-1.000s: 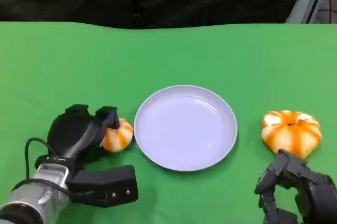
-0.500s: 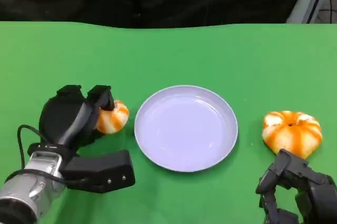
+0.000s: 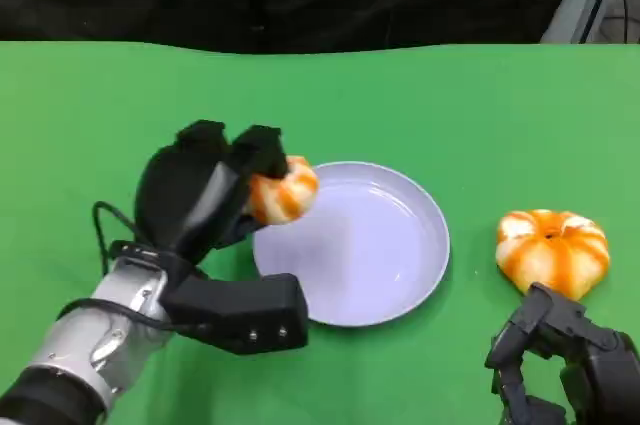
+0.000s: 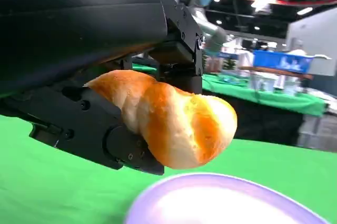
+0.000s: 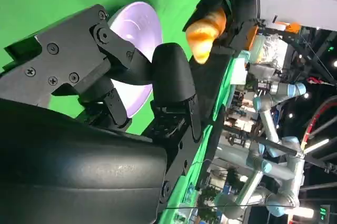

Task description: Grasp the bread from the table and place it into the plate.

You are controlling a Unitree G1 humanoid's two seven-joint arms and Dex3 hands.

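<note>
The left hand [image 3: 215,185] grips the bread [image 3: 282,190] over the plate's [image 3: 400,275] ten o'clock rim, while the left wrist view reveals it airborne [image 4: 174,124]; the right hand [image 3: 560,360] lies curled, holding nothing.

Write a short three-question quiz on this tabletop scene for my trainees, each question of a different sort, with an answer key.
1. True or false: the left hand holds the small bread above the rim of the plate.
2. Multiple choice: where is the larger bread? A) on the plate B) on the green table, to the right of the plate C) in the right hand
3. Fill in: the plate holds ____ as yet.

Key: 1 true. 2 B. 3 nothing; the small bread is gripped in the left hand's fingers, clear of the plate in the left wrist view.
</note>
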